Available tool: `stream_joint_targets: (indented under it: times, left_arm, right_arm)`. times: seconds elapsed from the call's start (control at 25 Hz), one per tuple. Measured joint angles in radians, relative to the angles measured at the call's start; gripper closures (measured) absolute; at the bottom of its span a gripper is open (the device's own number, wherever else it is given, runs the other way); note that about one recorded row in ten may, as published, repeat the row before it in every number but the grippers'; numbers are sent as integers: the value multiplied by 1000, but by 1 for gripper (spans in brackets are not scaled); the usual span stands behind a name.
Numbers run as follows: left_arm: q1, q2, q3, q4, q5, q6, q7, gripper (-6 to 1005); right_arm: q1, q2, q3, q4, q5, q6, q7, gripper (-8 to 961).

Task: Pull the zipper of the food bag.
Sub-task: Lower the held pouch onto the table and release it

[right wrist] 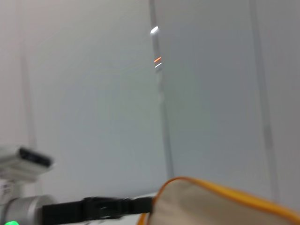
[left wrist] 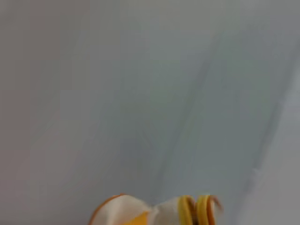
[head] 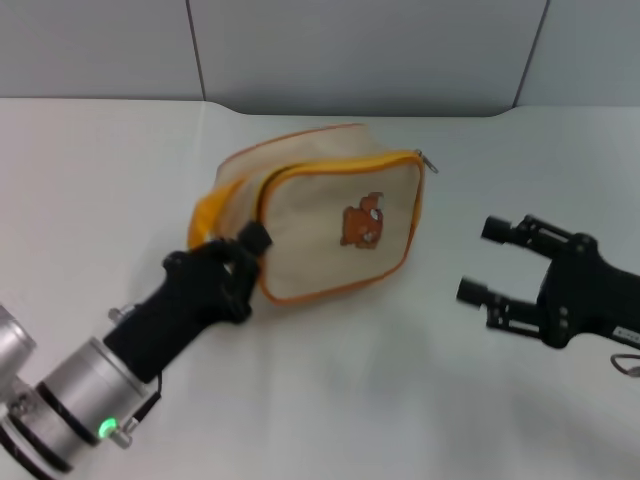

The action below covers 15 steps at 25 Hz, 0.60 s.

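Observation:
The beige food bag (head: 330, 215) lies on its side on the white table, its bear patch facing me. The zipper pull (head: 431, 163) is a small silver tab at the bag's far right corner, on the orange-yellow band. My left gripper (head: 240, 255) is at the bag's left end, its fingers closed over the corner by the orange strap (head: 205, 220). The left wrist view shows only a bit of the bag (left wrist: 126, 213) and its piping. My right gripper (head: 485, 260) is open and empty, a short way right of the bag. The bag's top (right wrist: 220, 204) shows in the right wrist view.
The white table (head: 360, 400) ends at a grey panelled wall (head: 350, 50) behind the bag. My left arm (right wrist: 93, 206) shows beyond the bag in the right wrist view.

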Motion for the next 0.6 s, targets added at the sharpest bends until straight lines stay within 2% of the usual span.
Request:
stream_joint_targets:
  times: [0.12,0.16,0.2,0.4,0.6]
  left_arm:
    - [2,1,18,27,110,56,110,971]
    - [2,1,18,27,110,56,110,971]
    - [2,3,20,47,162,66,156,971]
    - [4,5,24,105,261,72,163,822]
    - [8,8,24,159,328,111,159,599]
  right_arm:
    - [5,-4,-73,-40,-2,-14,53,260]
    - [12,-5,-112,-51,-3,-13,74,214]
    - [12,-5,-112,-51,-3,-13,74,195]
    - [25,-7,-173,-54,-8,-8,87,98]
    - [29,-10,-180,-69,-51,-11,104,104]
